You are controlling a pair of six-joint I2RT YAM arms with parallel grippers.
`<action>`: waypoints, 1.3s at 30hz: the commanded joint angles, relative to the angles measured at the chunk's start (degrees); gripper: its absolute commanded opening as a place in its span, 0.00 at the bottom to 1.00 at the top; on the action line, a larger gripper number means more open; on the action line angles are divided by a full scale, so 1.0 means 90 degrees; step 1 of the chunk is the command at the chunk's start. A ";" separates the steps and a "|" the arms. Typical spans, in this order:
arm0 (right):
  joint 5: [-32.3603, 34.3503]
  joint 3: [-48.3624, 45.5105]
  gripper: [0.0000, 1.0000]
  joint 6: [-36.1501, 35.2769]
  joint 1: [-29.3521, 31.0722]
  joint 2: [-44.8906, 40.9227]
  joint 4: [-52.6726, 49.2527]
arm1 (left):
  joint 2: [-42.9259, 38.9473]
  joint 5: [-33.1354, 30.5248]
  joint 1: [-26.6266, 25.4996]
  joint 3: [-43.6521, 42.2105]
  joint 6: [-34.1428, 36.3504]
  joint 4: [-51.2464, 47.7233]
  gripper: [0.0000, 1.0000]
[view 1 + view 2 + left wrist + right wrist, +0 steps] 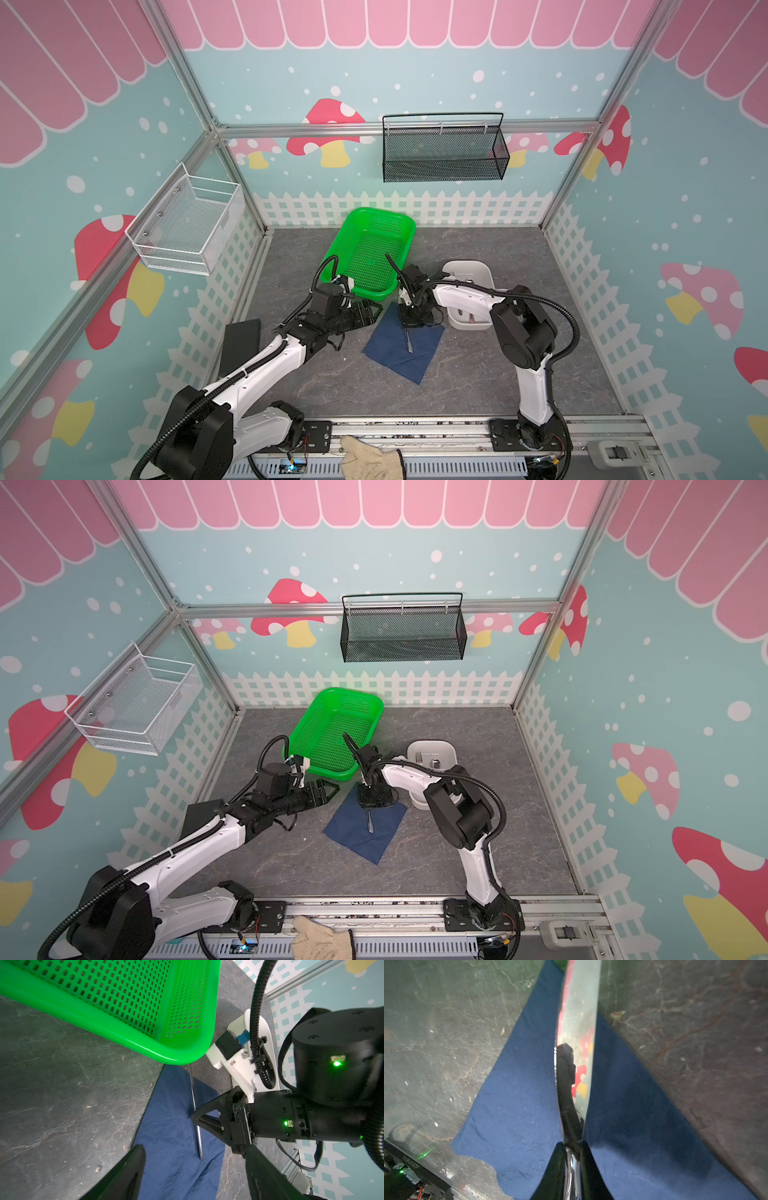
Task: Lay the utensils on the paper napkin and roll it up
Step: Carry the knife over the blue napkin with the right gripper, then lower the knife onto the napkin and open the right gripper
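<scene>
Navy napkin [388, 353] lies flat on the grey table [498, 374], one corner just beside the green basket [376, 212]. Your right claw [573, 1147] is clenched on the handle of a silver utensil [577, 1022], which runs along the napkin's middle. You cannot tell whether it touches the paper.

Both top views give you only a thin sliver of it [369, 823]. The right wrist view shows you a flat, polished blade with a fine-toothed edge. The left wrist view shows you the same piece edge-on [198, 1134], pointing toward the basket's corner.

Your left claw [195, 1147] hangs released and empty, just beside the napkin. In a top view you see a fork [419, 756] lying in the white tray [451, 752] behind the right arm.

A printed code on a black strip [411, 1164], seen by the right wrist, is upside down and too blurred to read.
</scene>
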 commanded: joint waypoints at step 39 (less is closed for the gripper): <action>0.0212 -0.0714 0.18 -0.0482 0.0182 -0.0228 0.0601 | 0.0115 -0.0023 0.0046 0.0001 -0.0105 -0.0134 0.78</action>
